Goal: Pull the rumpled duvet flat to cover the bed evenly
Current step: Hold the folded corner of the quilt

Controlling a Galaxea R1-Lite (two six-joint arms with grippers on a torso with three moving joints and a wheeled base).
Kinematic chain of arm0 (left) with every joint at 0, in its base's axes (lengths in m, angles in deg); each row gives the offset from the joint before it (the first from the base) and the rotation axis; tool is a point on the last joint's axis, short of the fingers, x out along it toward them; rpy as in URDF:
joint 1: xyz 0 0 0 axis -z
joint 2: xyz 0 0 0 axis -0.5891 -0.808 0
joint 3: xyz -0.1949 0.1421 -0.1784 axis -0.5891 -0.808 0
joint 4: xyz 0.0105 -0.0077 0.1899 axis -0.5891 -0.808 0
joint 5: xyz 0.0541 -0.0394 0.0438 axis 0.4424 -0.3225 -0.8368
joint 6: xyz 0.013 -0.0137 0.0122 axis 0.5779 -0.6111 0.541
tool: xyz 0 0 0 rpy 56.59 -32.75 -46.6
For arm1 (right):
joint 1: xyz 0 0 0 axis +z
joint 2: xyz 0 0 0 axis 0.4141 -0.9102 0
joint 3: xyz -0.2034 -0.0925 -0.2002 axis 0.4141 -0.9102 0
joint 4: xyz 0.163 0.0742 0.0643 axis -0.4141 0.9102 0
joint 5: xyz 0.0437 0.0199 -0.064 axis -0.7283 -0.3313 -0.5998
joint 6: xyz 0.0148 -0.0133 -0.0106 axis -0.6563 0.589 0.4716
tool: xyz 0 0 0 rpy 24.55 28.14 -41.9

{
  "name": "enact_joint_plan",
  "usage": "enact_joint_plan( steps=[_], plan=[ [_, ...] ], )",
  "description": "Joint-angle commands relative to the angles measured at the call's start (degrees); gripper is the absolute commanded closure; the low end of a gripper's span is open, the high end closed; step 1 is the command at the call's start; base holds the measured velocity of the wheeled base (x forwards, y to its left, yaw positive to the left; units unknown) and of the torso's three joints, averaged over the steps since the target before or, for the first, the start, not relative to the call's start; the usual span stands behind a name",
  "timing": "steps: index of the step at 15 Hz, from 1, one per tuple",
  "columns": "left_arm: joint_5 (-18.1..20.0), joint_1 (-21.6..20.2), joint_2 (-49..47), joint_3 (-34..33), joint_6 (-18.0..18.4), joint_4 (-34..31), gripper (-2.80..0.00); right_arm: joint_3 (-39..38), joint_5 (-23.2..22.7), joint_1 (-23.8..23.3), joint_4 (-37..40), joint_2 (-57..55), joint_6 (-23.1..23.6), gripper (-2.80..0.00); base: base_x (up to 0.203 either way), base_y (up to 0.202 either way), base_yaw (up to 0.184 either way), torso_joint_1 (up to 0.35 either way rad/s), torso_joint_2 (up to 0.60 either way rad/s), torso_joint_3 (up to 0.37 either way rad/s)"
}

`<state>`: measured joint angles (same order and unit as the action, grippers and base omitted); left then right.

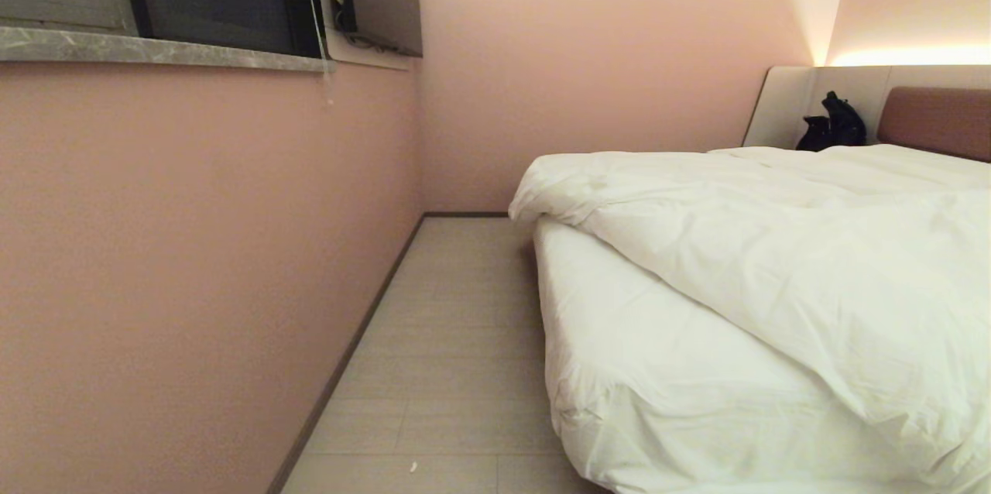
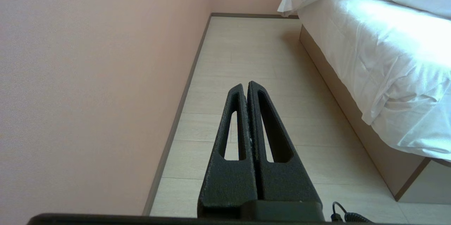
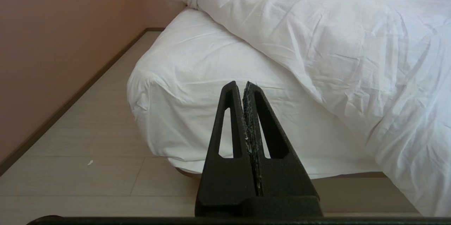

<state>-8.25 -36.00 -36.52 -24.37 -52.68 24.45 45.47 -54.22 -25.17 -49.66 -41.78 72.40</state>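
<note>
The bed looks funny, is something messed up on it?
Yes. The duvet is bunched up and lies crooked across the bed, leaving the near corner of the mattress sheet bare.

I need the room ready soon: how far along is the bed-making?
Nothing looks done: the duvet lies bunched diagonally, leaving the bed sheet bare at the near corner. Nothing in hand: left gripper and right gripper are shut, empty, off the bed. Left: pulling it flat.
</note>
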Motion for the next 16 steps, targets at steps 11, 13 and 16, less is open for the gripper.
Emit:
enact_joint_plan(
  steps=[11, 13, 16],
  plan=[
    [-0.05, -0.01, 0.02, 0.00, -0.03, -0.04, 0.00, 0.18, -0.11, 0.00, 0.31, -0.07, 0.70, 0.00, 0.000, 0.000, 0.000, 0.000, 0.00, 0.000],
    [-0.05, -0.01, 0.02, 0.00, -0.03, -0.04, 0.00, 0.78, 0.11, 0.00, 0.53, -0.07, 0.67, 0.00, 0.000, 0.000, 0.000, 0.000, 0.00, 0.000],
    [-0.05, -0.01, 0.02, 0.00, -0.03, -0.04, 0.00, 6.42, -0.28, 0.04, 3.33, -1.60, -0.53, 0.00, 0.000, 0.000, 0.000, 0.000, 0.00, 0.000]
  ],
)
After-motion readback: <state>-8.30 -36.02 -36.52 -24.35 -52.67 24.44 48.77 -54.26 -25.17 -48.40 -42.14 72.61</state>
